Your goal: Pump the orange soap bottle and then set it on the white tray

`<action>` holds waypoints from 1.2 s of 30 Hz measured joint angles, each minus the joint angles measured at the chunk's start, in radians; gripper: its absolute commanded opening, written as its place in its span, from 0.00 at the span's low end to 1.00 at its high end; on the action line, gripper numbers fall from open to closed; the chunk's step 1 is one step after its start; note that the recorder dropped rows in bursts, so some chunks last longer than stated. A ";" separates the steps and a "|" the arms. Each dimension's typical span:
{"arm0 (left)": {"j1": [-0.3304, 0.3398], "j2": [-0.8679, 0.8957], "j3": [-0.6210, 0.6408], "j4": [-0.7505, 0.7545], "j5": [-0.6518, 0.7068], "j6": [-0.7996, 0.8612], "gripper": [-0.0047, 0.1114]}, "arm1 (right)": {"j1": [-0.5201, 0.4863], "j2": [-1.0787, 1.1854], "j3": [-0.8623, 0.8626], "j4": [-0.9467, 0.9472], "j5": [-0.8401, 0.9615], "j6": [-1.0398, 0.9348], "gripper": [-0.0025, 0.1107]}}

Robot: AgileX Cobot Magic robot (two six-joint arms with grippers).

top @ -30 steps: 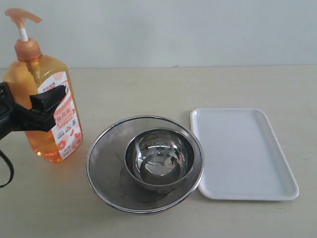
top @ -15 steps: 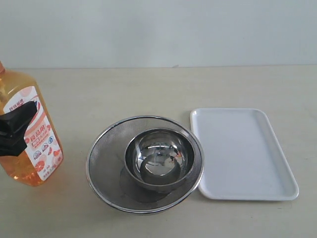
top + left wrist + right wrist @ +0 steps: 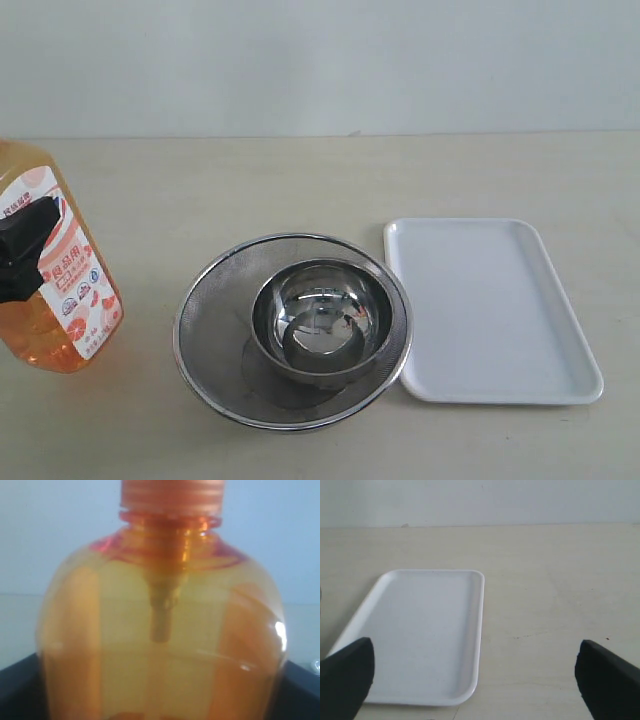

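Note:
The orange soap bottle [image 3: 60, 300] stands slightly tilted at the far left edge of the exterior view, with its pump head cut off by the frame. One black finger [image 3: 28, 250] of my left gripper lies across its label. In the left wrist view the bottle [image 3: 160, 630] fills the picture, and my left gripper [image 3: 160, 692] is shut on its body, dark fingers at both sides. The white tray [image 3: 490, 300] lies flat at the right with nothing on it. My right gripper [image 3: 477, 680] hovers open off to the side of the tray and is out of the exterior view.
A round steel mesh strainer [image 3: 215, 300] with a steel bowl [image 3: 320, 320] inside it sits between the bottle and the tray, touching the tray's left rim. A pale wall runs along the back of the beige table [image 3: 300, 180].
The bottle has moved left and lower in the exterior view, held by the left gripper. Its pump head has left the frame. Strainer, bowl and tray stayed put.

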 measured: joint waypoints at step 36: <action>0.000 0.247 -0.092 0.112 -0.061 0.021 0.08 | 0.000 0.000 0.000 0.000 0.000 0.000 0.95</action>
